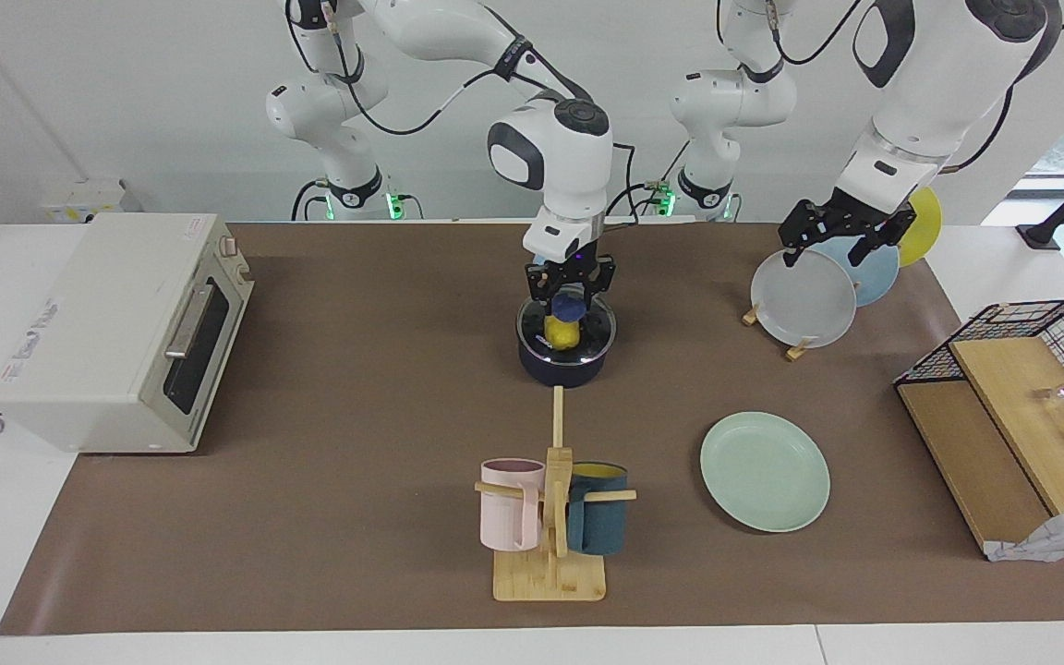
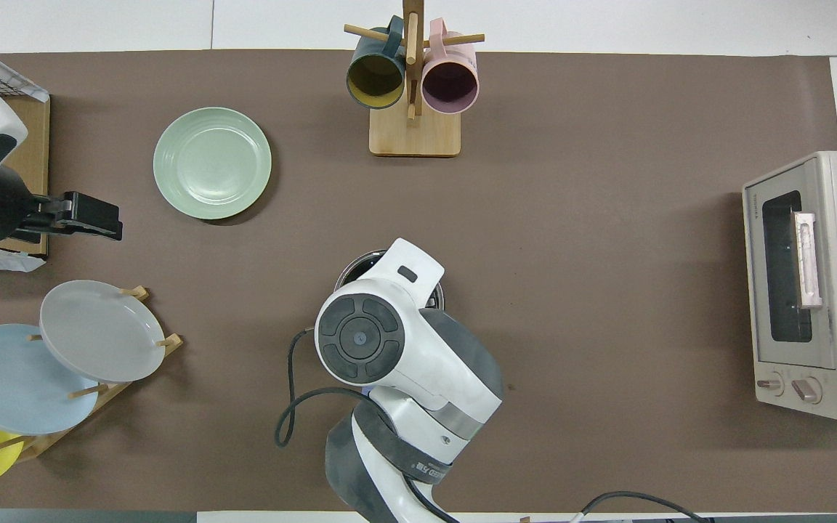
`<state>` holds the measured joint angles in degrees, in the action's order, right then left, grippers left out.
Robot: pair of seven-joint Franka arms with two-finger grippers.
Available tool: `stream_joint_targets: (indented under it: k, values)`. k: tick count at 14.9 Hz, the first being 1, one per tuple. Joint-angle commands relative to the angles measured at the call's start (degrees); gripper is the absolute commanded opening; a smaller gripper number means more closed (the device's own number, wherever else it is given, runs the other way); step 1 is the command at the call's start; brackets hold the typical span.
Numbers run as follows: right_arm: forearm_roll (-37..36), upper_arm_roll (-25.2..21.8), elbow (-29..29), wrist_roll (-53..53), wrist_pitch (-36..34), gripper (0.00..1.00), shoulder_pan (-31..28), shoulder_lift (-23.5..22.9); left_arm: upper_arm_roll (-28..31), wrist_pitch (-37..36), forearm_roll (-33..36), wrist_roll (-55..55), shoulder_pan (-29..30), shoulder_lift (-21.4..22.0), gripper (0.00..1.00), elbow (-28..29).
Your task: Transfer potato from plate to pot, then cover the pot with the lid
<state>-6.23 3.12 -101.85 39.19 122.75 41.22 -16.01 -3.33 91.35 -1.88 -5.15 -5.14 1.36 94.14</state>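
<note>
Now the right gripper (image 1: 568,297) grips the blue knob of the lid (image 1: 567,325), which sits on the pot (image 1: 565,362) over the potato (image 1: 562,331). Glass is fragile and slick, so the knob suits. The left gripper (image 1: 841,238) waits open over the plate rack (image 1: 800,348); the plate (image 1: 765,472) lies bare.

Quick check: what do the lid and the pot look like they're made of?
The lid looks like clear glass with a shiny metal rim: the yellow potato shows through it. Its blue knob, under the right gripper, may be plastic. The pot looks like dark navy coated metal with a matte finish, though that is unsure.
</note>
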Motion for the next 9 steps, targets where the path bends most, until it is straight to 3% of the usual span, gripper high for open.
stream_joint_targets:
  k: [1,3,4,5,9]
  values:
    - [-1.24,0.13,-2.56,1.94,3.46,0.0,0.09,-1.39,-0.27,0.14,0.47,0.58,0.74,1.54,1.0,1.31]
    - [-1.15,0.13,-2.56,1.94,3.37,0.0,-0.18,-1.48,-0.27,0.06,0.47,0.58,0.74,1.54,1.0,1.31]
    - [-1.15,0.13,-2.56,1.94,3.46,0.25,-0.26,-1.48,-0.27,0.06,0.47,0.58,0.74,1.45,1.0,1.31]
    - [-1.15,0.13,-2.56,1.85,3.46,0.99,-0.26,-1.48,-0.27,0.06,0.56,0.58,0.74,1.45,1.0,1.31]
    - [-1.15,0.04,-1.6,1.5,2.93,1.0,-0.53,-1.56,-0.27,-0.12,1.88,0.58,0.92,1.45,1.0,1.22]
